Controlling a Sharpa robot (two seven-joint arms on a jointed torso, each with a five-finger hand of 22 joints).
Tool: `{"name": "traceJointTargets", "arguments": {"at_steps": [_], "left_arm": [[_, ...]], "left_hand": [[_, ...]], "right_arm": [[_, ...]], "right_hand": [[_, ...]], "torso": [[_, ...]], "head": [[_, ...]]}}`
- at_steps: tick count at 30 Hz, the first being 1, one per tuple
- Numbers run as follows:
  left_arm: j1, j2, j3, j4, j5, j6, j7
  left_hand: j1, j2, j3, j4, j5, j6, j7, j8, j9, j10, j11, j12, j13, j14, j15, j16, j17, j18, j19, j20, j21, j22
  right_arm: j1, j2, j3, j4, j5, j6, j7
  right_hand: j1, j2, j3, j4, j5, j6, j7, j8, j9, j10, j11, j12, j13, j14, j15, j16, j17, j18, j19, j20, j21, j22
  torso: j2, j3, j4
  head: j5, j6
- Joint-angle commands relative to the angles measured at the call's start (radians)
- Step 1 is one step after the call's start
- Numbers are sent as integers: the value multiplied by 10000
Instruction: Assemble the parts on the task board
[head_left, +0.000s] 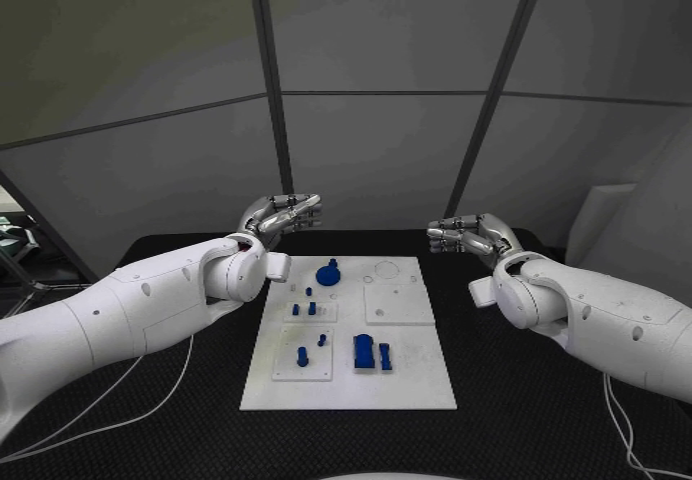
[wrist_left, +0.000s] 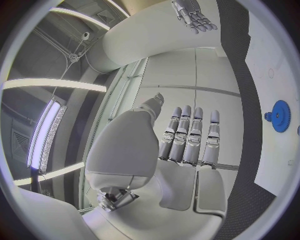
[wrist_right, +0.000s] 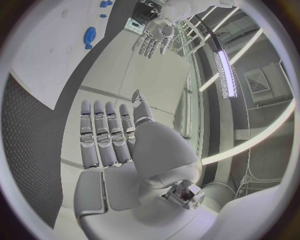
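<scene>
Both hands are hanging above the far end of the table (head_left: 173, 420), fingers straight, spread apart and holding nothing: the left hand (head_left: 283, 216) beyond the board's far left corner, the right hand (head_left: 470, 236) beyond its far right corner. The white board (head_left: 418, 380) is lying between and below the 2 sets of fingers, nearer the robot than either. The blue parts are sitting on its left half: a round gear (head_left: 329, 272) closest to the left fingers, small pegs (head_left: 306, 308) nearer the robot than that, and a larger block (head_left: 365, 351) nearest the robot.

The parts are looking small and crowded, so broad fingers coming down on 1 peg are likely to be knocking its neighbours over. The board is apparently lying loose on the table, so a sideways push may be sliding it.

The table is black and textured. Grey panels with dark seams are closing off the room behind the hands.
</scene>
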Motion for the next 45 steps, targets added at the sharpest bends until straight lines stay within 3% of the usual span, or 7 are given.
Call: {"name": "traceJointTargets", "arguments": {"at_steps": [1, 7, 8, 12, 25, 31, 45], "left_arm": [[-36, 187, -2, -198, 807, -953, 682], [-76, 420, -4, -386, 996, -1257, 820], [-82, 368, -13, -336, 532, -686, 341], [-84, 307, -55, -125, 505, -898, 394], [-114, -531, -638, 2813, 132, -3840, 1120], [-125, -816, -836, 3814, 5, -4843, 1368], [-126, -869, -873, 3998, -18, -5028, 1413]], "left_hand": [[-119, 13, -167, 110, -25, -156, -16, -17, -67, -343, -29, -48, -2, -582, 14, -58, -312, -288, -585, 56, -65, -523], [-75, 19, -351, 264, -25, -304, -18, 2, -108, -619, -49, 7, 13, -1018, 10, -60, -661, -240, -735, 78, -41, -871], [-4067, 396, -1071, -238, -496, -2935, -370, -671, -777, -3249, -996, -685, -624, -3140, -976, -619, -1047, -991, -2349, -778, -606, -2074], [-5235, 499, -1312, -407, -496, -3736, -490, -671, -777, -4036, -996, -685, -624, -3787, -976, -619, -1179, -988, -2805, -1031, -606, -2433], [-8668, 1252, -1978, -1456, -496, -6027, -1246, -671, -777, -6318, -996, -685, -624, -5638, -976, -619, -2019, -1002, -4179, -1769, -606, -3475], [-9771, 1252, -2904, -1456, -496, -6764, -1246, -671, -777, -7052, -996, -685, -624, -6232, -976, -619, -2019, -1001, -4606, -2026, -606, -3812], [-11350, 1252, -2904, -1456, -496, -7815, -1246, -671, -777, -8094, -996, -685, -624, -7084, -976, -619, -2019, -1000, -5270, -2793, -606, -4938]], "right_arm": [[31, 281, 8, -383, 1046, 589, 777], [40, 537, 10, -651, 1160, 703, 844], [14, 498, 0, -600, 677, 321, 405], [14, 415, -31, -387, 812, 121, 491], [20, -781, -464, 2681, 2754, -2753, 1722], [22, -1268, -641, 3931, 3546, -3924, 2224], [23, -1415, -695, 4308, 3784, -4277, 2376]], "right_hand": [[-272, 3, 34, -122, -34, -59, 8, -18, -235, -142, 9, -68, -187, 18, 68, -188, -223, 27, -225, 88, -89, -397], [-478, 21, 131, -232, -39, -91, 12, -20, -441, -309, 36, -83, -206, -93, 102, -211, -337, 32, -401, 139, -85, -755], [-4386, -594, 1181, 405, -662, -3009, -483, -648, -741, -3386, -391, -683, -821, -3103, -294, -817, -969, -541, -2942, -601, -682, -1746], [-5481, -747, 1448, 538, -851, -3839, -600, -648, -1487, -4234, -503, -683, -821, -3938, -389, -817, -969, -549, -3661, -791, -682, -2030], [-8869, -1268, 2334, 1074, -1415, -6404, -1609, -648, -1487, -6911, -1391, -683, -821, -6565, -1199, -817, -969, -938, -5883, -1427, -682, -2902], [-9943, -2013, 2630, 1796, -2207, -7212, -1609, -648, -1487, -7757, -1391, -683, -821, -7395, -1199, -817, -969, -1073, -6581, -2323, -682, -3177], [-11512, -2013, 3622, 1796, -2207, -8398, -1609, -648, -1487, -8990, -1391, -683, -821, -8603, -1199, -817, -969, -1795, -7593, -2323, -682, -4137]], "torso": [[-108, 10, -38], [-92, 45, -4], [-83, 23, -21], [-41, 49, 86], [359, 299, 1112], [379, 312, 1163], [379, 312, 1163]], "head": [[30, 66], [106, 21], [56, 42], [-19, 131], [-747, 985], [-783, 1028], [-783, 1028]]}}
